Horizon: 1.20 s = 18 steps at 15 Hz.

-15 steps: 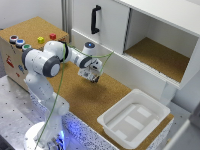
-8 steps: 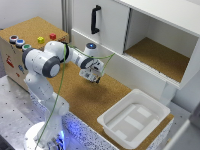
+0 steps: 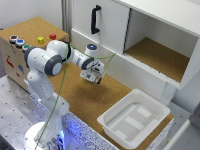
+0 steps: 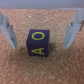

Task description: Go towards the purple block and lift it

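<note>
A purple block [image 4: 40, 43] with yellow letters lies on the cork surface in the wrist view, between my two fingers [image 4: 7, 31], which stand apart on either side and do not touch it. My gripper [image 4: 39, 31] is open. In the exterior view my gripper [image 3: 93, 77] hangs low over the cork board [image 3: 90, 100] in front of the white cabinet, and the block is hidden beneath it.
A white cabinet [image 3: 115, 30] with a black handle [image 3: 94, 19] and an open shelf stands behind. A white tray [image 3: 133, 120] sits at the exterior view's right front. A wooden box [image 3: 20, 50] with coloured buttons stands at the left.
The gripper has shifted very slightly; otherwise none visible.
</note>
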Motion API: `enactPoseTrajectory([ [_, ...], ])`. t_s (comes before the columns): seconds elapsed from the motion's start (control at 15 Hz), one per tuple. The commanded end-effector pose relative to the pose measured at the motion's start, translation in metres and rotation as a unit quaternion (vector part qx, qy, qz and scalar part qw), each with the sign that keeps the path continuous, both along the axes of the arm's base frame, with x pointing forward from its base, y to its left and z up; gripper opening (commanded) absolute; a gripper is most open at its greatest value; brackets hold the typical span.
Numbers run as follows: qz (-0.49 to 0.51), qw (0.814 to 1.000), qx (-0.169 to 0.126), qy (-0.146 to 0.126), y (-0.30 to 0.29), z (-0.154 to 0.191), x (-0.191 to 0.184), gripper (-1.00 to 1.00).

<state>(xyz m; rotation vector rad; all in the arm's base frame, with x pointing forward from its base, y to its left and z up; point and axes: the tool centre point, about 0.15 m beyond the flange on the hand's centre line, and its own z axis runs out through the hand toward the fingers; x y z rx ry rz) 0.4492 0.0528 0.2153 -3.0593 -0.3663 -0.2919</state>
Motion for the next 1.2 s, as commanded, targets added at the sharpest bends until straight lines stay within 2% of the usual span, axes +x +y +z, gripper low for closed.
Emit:
enactPoseTrajectory([
  [0.0,-0.010,0.998,-0.066,0.019,0.006,-0.020,0.031,-1.00],
  [0.13,-0.013,0.996,-0.085,0.029,0.004,-0.025,0.031,-1.00],
  [0.27,-0.014,0.995,-0.099,0.022,0.001,-0.017,0.024,-1.00],
  [0.33,-0.022,0.995,-0.098,0.020,-0.001,-0.007,0.017,-1.00],
  [0.53,0.000,0.994,-0.106,-0.012,0.005,0.044,-0.009,-1.00],
  [0.67,0.013,0.994,-0.111,-0.020,0.009,0.070,-0.018,-1.00],
  [0.87,0.091,0.990,-0.100,-0.043,0.034,0.135,-0.038,-1.00],
  [0.93,0.133,0.986,-0.091,-0.042,0.048,0.163,-0.047,-1.00],
  [1.13,0.235,0.970,-0.058,-0.013,0.084,0.219,-0.071,-1.00],
])
